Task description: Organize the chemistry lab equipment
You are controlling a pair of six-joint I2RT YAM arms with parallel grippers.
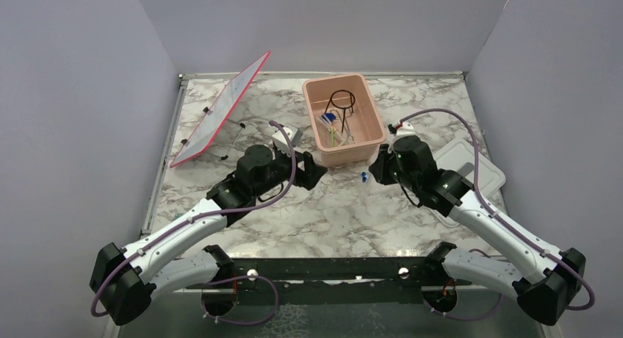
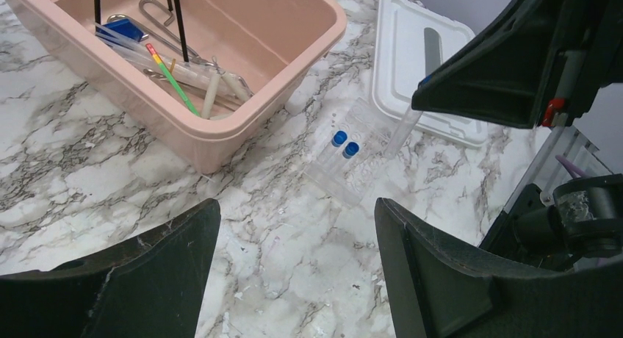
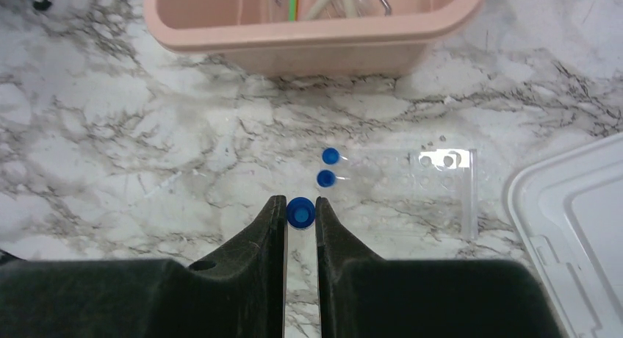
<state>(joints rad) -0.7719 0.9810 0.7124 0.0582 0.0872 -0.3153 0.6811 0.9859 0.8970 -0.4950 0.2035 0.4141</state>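
Blue-capped tube (image 3: 300,212) sits pinched in the right gripper (image 3: 300,201) at lower centre, just left of the clear rack (image 3: 441,187); smooth plastic could slip or tilt and miss its hole. Left gripper (image 2: 295,209) gapes empty

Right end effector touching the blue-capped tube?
Touching. Right wrist view: right end effector clamps the blue-capped tube, no gap either side of its cap.

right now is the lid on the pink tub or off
Off. The white lid lies flat on the table right of the pink tub, whose open top shows the black ring stand inside.
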